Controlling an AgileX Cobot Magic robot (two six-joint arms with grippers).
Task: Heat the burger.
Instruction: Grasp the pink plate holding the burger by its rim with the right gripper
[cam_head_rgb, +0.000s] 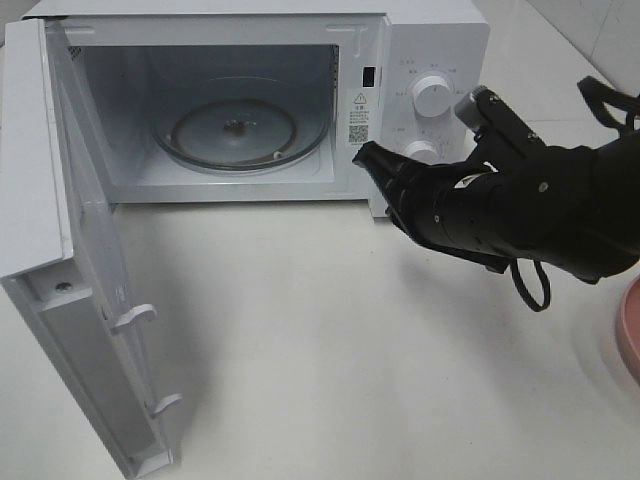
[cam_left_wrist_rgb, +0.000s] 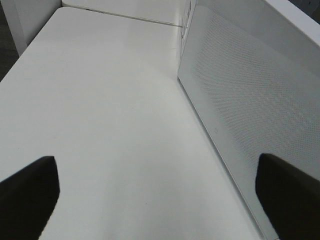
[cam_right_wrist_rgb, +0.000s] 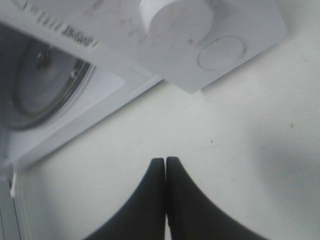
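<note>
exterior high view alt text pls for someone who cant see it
A white microwave sits on a white table with its door swung wide open and its glass turntable bare. The black right gripper, shut, is by the control panel; a pink plate edges in at right.

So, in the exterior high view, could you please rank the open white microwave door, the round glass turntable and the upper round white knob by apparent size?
Largest: the open white microwave door, though it also stands nearest the camera.
Next: the round glass turntable.
Smallest: the upper round white knob.
</note>
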